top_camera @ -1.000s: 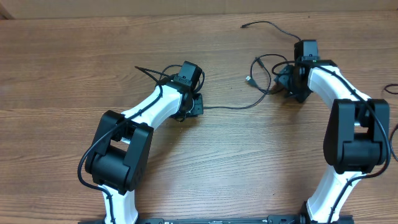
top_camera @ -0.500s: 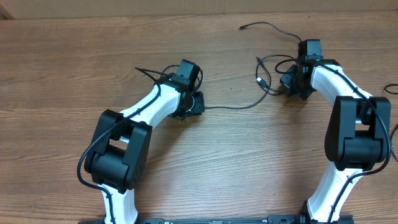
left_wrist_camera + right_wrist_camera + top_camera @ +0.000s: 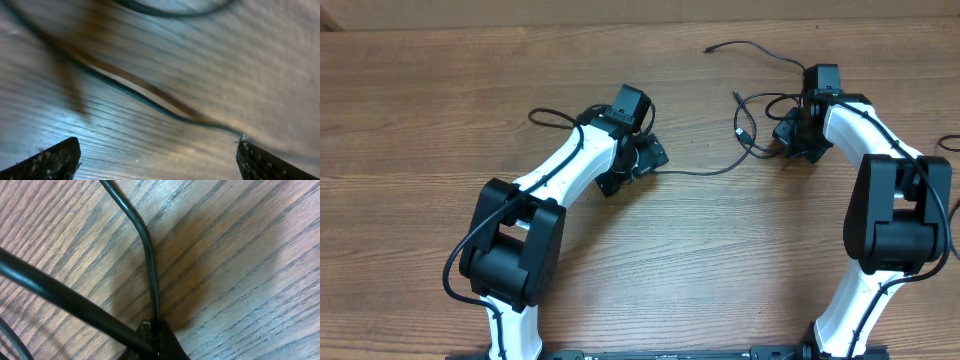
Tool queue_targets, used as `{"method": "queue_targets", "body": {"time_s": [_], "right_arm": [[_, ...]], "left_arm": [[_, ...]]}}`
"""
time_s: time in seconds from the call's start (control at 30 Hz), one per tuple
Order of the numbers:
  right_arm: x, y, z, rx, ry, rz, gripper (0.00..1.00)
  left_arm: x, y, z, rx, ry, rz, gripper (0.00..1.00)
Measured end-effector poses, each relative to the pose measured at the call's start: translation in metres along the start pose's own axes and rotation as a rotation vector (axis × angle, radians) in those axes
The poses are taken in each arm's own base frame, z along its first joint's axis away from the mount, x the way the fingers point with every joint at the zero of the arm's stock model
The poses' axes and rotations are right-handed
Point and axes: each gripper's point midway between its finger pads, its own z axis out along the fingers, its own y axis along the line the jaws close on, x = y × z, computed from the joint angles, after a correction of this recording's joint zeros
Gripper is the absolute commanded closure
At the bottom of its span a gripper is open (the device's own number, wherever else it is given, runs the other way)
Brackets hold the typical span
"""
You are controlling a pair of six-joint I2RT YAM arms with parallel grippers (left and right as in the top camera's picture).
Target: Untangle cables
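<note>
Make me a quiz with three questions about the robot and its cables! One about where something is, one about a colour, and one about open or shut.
1. Where is the cable loop?
A. beside the right gripper
B. under the left arm's base
C. at the table's near edge

2. What colour are the cables?
A. red
B. black
C. white

3. How is the left gripper?
A. shut on a cable
B. shut on nothing
C. open

Answers:
1 A: in the overhead view the loop curls right next to that gripper.
2 B: every strand in view is black.
3 C: the left wrist view shows its fingers far apart, gripping nothing.
</note>
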Motion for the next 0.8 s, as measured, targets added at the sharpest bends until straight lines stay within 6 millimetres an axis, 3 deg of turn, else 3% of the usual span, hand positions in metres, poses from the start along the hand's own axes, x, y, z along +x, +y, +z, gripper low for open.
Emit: {"method": "queue_targets", "body": {"time_s": [0.17,0.47,0.5,0.57,0.6,0.8], "right_arm": [[0.002,-0.002,0.0,0.007,0.009,-0.001,0.96],[0.007,-0.005,-0.001,0.022,0.029,-0.001,0.96],[0.006,-0.005,-0.002,0.022,0.029,-0.001,0.96],[0.007,-0.005,-0.002,0.023,0.031,-0.001,0.96],[0.008,-0.006,-0.002,0.026,0.034,-0.001,0.96],[0.013,-0.01,-0.003,0.043,0.06,-0.002,0.96]], "left_arm": [[-0.017,-0.013,0.0,0.05,-0.076,-0.128,0.13],[-0.012,0.011,0.021,-0.066,-0.053,-0.205,0.3],[-0.01,0.013,0.021,-0.075,-0.049,-0.207,0.43],[-0.009,0.017,0.023,-0.095,-0.044,-0.209,0.84],[-0.007,0.02,0.024,-0.11,-0.037,-0.204,0.96],[-0.006,0.024,0.025,-0.131,-0.016,-0.117,0.96]]}}
